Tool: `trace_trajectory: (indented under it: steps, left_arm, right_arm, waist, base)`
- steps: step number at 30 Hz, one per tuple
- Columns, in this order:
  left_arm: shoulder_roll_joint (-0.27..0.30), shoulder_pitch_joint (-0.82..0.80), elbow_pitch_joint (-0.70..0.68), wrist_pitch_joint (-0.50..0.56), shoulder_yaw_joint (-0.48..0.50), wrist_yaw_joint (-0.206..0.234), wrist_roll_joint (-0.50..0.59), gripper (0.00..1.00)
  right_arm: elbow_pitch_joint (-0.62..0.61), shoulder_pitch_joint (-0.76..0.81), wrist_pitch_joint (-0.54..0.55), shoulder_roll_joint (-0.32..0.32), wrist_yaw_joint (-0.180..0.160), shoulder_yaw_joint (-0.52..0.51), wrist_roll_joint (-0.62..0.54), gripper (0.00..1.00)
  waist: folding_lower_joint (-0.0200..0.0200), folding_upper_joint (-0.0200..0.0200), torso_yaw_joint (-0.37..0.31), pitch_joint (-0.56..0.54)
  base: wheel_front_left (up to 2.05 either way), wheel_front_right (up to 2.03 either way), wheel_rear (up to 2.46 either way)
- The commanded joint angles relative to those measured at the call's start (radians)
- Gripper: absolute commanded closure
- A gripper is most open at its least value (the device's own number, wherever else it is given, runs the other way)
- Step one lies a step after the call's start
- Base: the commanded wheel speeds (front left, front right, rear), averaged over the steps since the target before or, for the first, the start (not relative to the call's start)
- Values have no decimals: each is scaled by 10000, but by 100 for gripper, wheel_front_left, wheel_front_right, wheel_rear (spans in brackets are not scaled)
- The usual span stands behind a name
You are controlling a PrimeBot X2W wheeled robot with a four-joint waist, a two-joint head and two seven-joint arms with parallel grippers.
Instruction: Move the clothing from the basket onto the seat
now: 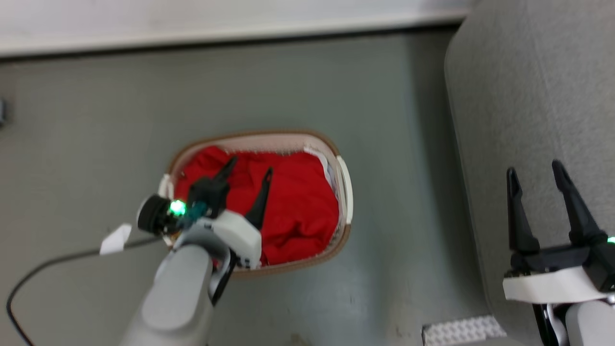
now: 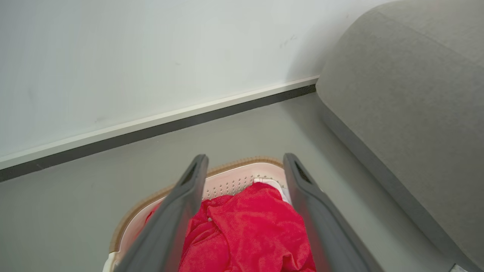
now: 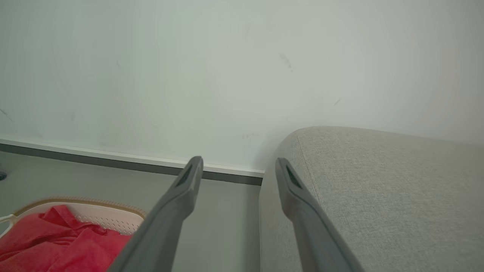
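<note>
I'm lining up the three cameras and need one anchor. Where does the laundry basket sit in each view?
Head view: the basket is at centre, with the open left hand over it.
Left wrist view: basket at bottom centre, seen between that hand's fingers.
Right wrist view: basket in the bottom left corner.
Shared landmark: the grey seat, to the right of the basket in every view.

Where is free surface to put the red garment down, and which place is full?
The seat is bare along its rounded edge; the open right gripper hangs over its near part. The floor is free between the basket and the seat, and between the basket and the baseboard. Crowded: the basket, full of clothing, with the open left gripper over it.
</note>
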Motion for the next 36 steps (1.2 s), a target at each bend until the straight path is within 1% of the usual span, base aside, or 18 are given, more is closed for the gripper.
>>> trace_trajectory:
  steps: [1,4,7,11,14,19,24,28,33,34,35,36]
  left_arm:
    - [102,-520,418,157,-42,-8,154,0]
    - [98,-1549,1283,559,-82,-7,173,0]
    - [94,-2373,2107,1061,-84,158,212,0]
    - [96,-3170,3126,1555,-33,374,173,0]
    - [88,-3630,3605,1583,73,426,-67,0]
    - [216,-4117,4377,1656,59,680,-90,0]
    - [275,-4494,4946,1609,27,797,-119,0]
    - [295,-4672,5331,1559,-49,793,-165,0]
    - [217,-4753,5714,1407,-240,493,-220,0]
    - [191,-4751,5754,1347,-304,417,-220,15]
    - [167,-4730,5797,1270,-378,336,-218,72]
    - [144,-4693,5835,1211,-453,265,-230,100]
  right_arm:
    - [-154,-366,3,10,-24,67,-8,0]
    - [-483,-781,1,17,-24,175,-69,0]
    - [-854,-1109,3,19,-24,249,-86,0]
    - [-1220,-1344,3,-26,-24,414,-111,0]
    - [-1446,-1430,3,-60,-24,506,-86,0]
    - [-1673,-1513,3,-62,-24,628,-86,0]
    - [-1737,-1382,3,-42,-24,709,-43,0]
    - [-1717,-1363,3,-32,-24,735,-7,0]
    - [-1711,-1340,3,-14,-24,764,-6,0]
    - [-1691,-1333,3,-14,-24,754,-1,0]
    - [-1658,-1311,3,-16,-24,745,-2,0]
    - [-1621,-1283,3,-22,-24,733,-6,0]
  waist:
    - [-2,-1,-460,1516]
    - [-2,-1,-595,2283]
    - [-2,-1,-690,2935]
    - [-2,-1,-791,3451]
    - [-2,-1,-839,3724]
    - [-2,-1,-933,4017]
    - [-2,-1,-988,4264]
    - [-2,-1,-1018,4405]
    - [-2,-1,-1035,4492]
    - [-2,-1,-1022,4477]
    - [-2,-1,-1006,4441]
    - [-2,-1,-981,4383]
  base:
    - [0,0,0]
    - [0,0,0]
    - [0,0,0]
    - [0,0,0]
    - [0,0,0]
    - [0,0,0]
    - [0,0,0]
    - [0,0,0]
    - [0,0,0]
    - [0,0,0]
    - [0,0,0]
    - [0,0,0]
